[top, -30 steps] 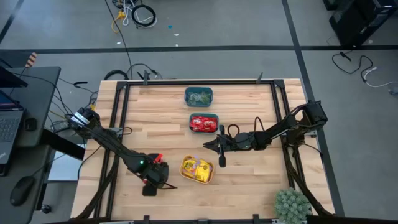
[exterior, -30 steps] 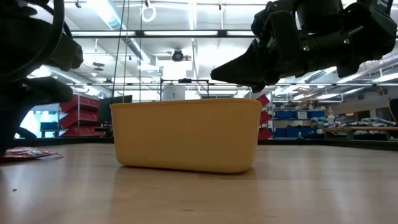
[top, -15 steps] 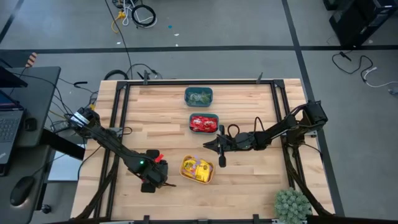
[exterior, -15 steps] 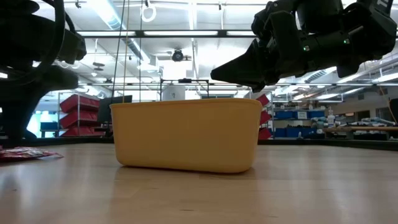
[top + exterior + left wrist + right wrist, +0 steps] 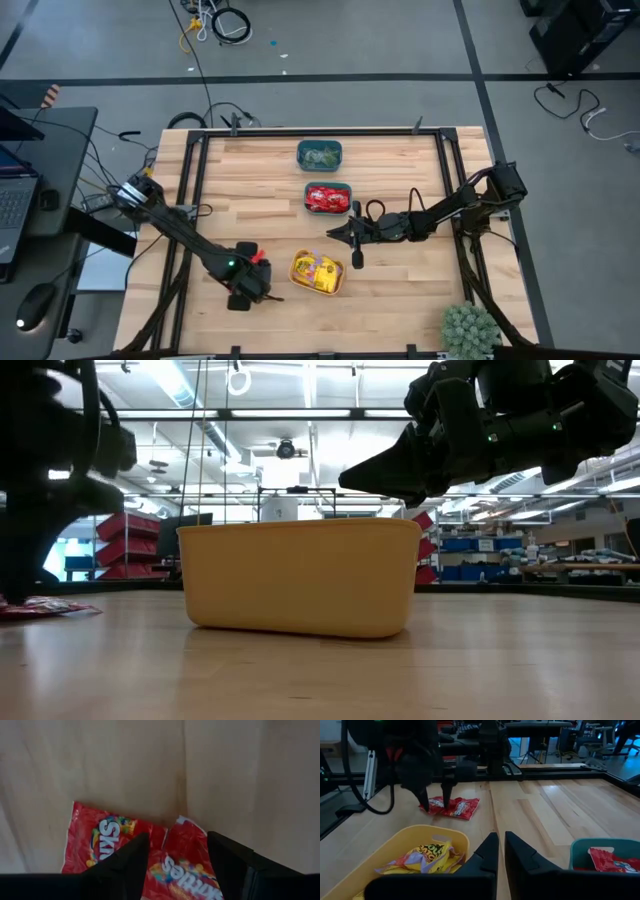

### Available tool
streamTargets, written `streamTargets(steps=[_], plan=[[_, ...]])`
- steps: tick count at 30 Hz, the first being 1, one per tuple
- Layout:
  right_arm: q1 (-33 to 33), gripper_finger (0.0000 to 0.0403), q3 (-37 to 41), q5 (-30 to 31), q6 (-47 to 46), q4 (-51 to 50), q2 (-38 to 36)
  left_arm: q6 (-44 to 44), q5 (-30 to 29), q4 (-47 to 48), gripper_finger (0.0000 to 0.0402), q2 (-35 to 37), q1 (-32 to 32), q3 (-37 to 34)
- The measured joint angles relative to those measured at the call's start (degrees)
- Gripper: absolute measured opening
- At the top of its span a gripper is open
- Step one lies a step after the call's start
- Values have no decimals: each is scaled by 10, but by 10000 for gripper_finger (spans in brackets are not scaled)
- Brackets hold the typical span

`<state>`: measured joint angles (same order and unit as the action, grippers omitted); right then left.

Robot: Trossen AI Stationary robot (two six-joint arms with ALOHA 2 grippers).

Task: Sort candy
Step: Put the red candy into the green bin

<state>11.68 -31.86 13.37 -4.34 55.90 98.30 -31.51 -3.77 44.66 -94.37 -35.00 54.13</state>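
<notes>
Now the left gripper [image 5: 177, 857] stands half open over two red candy packets [image 5: 145, 855] beside the yellow bin [image 5: 318, 272]; the right gripper [image 5: 501, 851], clenched and empty, hovers just behind that bin.

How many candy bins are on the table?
3. The far teal bin holds pale green candy, the middle teal bin holds red packets, and the yellow bin nearest the front holds yellow packets. None seem hidden.

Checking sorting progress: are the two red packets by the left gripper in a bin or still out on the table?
Out. Both red packets lie flat on the bare table, beside the yellow bin, with the open left gripper over them.
</notes>
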Motion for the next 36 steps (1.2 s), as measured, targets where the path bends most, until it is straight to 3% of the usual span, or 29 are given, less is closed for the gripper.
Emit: streamTargets(steps=[6, 9, 12, 16, 18, 27, 36], plan=[[0, 20, 0, 0, 0, 0, 0, 16, 13, 1, 200, -41, 0, 3], [0, 18, 0, 0, 0, 0, 0, 16, 17, 3, 178, -47, 0, 4], [0, 18, 0, 0, 0, -1, 0, 16, 20, 14, 131, -40, 0, 15], [0, 18, 0, 0, 0, -1, 0, 20, 26, 33, 35, -37, 1, 40], [0, 18, 0, 0, 0, -1, 0, 22, 28, 59, 11, -35, 5, 60], [5, 18, 0, 1, 6, 0, 0, 13, -2, 115, 2, -7, 64, 113], [21, 18, 6, 27, 20, -2, -23, 14, -85, 72, 1, 104, 205, 113]])
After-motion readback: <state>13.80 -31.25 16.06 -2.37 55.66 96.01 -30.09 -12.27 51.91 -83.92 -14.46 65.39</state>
